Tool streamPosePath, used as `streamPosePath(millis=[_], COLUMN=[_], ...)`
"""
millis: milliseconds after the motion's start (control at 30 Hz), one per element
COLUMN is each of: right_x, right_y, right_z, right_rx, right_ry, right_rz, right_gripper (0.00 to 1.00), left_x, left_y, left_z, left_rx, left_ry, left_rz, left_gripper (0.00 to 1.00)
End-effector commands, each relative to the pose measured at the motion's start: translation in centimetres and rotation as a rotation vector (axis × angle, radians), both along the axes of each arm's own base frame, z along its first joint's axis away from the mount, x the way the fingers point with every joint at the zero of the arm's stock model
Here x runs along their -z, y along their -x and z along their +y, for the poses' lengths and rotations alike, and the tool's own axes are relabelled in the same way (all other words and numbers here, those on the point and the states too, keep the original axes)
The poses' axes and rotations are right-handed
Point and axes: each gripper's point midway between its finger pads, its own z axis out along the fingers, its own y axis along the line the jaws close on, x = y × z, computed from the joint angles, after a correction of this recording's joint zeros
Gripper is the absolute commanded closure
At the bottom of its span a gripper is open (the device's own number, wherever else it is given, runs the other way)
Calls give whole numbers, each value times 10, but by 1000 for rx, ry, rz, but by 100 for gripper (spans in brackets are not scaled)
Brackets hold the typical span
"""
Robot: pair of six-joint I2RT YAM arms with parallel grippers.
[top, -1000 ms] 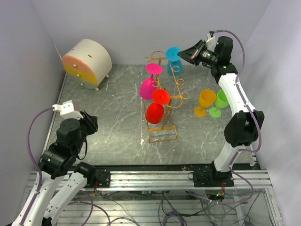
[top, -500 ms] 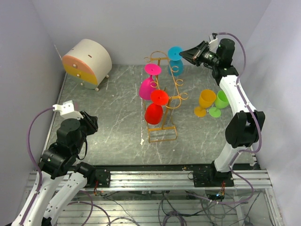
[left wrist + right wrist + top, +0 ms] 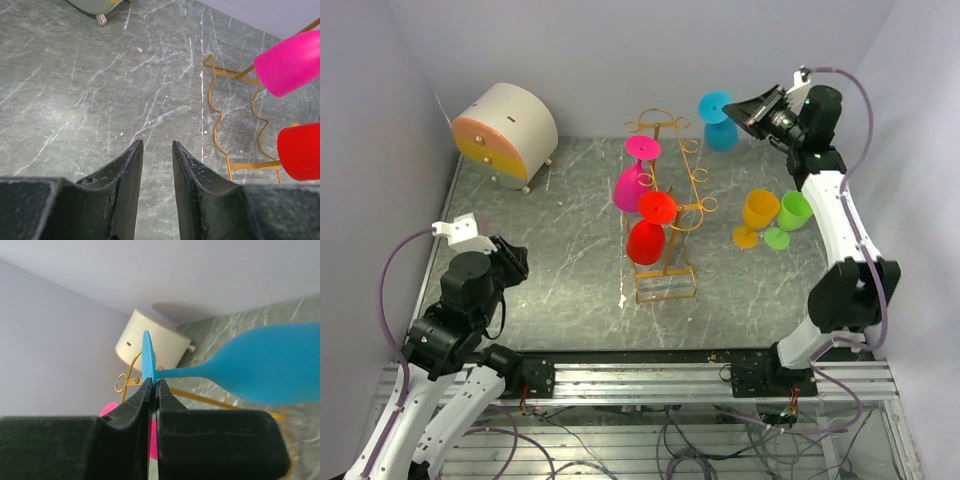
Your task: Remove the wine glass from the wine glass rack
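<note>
At the far left of the tabletop [image 3: 570,250] stands a round cream cabinet [image 3: 505,130] with orange and yellow drawer fronts. Nearer, the left fingers [image 3: 512,262] hover above the bare stone surface, spread a little, with nothing between them. In the middle stands the rack [image 3: 667,282], its wire base resting on the tabletop. A pink glass [image 3: 634,182] hangs upside down on its left side, and a red glass [image 3: 649,238] hangs just nearer. The blue glass [image 3: 721,125] is off the rack, up in the air just right of its far top hooks and touching no wire. The right fingers [image 3: 732,107] are pressed together on the edge of its round foot. An orange glass [image 3: 759,213] and a green glass [image 3: 790,212] stand upright side by side on the tabletop at the right.
</note>
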Motion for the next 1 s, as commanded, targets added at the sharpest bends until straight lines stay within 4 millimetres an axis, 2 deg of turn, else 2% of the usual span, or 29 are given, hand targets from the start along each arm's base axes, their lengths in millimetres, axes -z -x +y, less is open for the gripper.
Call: streamPosePath(millis=[0, 67, 167, 267, 333, 433, 533, 633, 733, 867, 967], right_x=[-80, -97, -116, -122, -121, -116, -121, -129, -136, -138, -143], right_y=[41, 63, 104, 145, 172, 211, 247, 279, 290, 294, 289], right_z=[-21, -16, 5, 32, 40, 40, 35, 33, 36, 56, 67], right_rx=[129, 133, 100, 47, 7, -41, -78, -110, -137, -229, -255], right_ry=[211, 295, 430, 557, 625, 684, 697, 692, 680, 643, 631], right_rz=[-323, -414, -533, -623, -672, -742, -836, -928, -977, -999, -1012], right_gripper=[100, 100, 100, 100, 100, 100, 100, 100, 100, 100, 100], left_x=[-8, -8, -10, -29, -52, -100, -154, -199, -217, -217, -213], left_y=[-2, -2, -2, 2, 6, 17, 34, 53, 63, 72, 71], left_z=[1, -3, -17, -41, -58, -81, -102, -122, -137, -157, -159], left_rx=[-14, 5, 64, 172, 253, 368, 490, 617, 690, 766, 744], left_ry=[12, 16, 56, 140, 210, 326, 472, 637, 759, 910, 973], left_rz=[-24, -23, -14, -19, -33, -63, -99, -98, -20, 156, 210], left_gripper=[59, 59, 58, 55, 53, 49, 46, 42, 41, 41, 41])
